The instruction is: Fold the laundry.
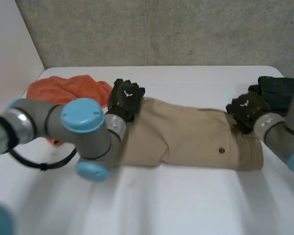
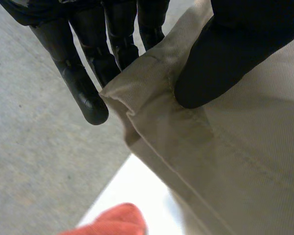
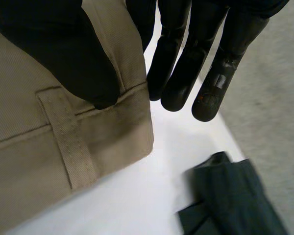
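A pair of tan trousers [image 1: 186,137] lies folded across the middle of the white table [image 1: 161,200]. My left hand [image 1: 125,98] is at the far left corner of the trousers. In the left wrist view the thumb of that hand [image 2: 225,54] presses on the hem of the tan cloth [image 2: 235,161], pinching it against the fingers [image 2: 83,83] behind the edge. My right hand [image 1: 245,110] is at the far right corner, at the waistband. There its thumb [image 3: 63,49] pins the tan cloth [image 3: 29,161] beside a belt loop [image 3: 68,142], with the fingers [image 3: 210,63] just past the edge.
An orange cloth [image 1: 68,88] lies bunched at the back left, close to my left arm, and it also lies past the hem in the left wrist view [image 2: 112,223]. A dark green garment [image 1: 279,90] sits at the back right, just beyond my right hand [image 3: 230,196].
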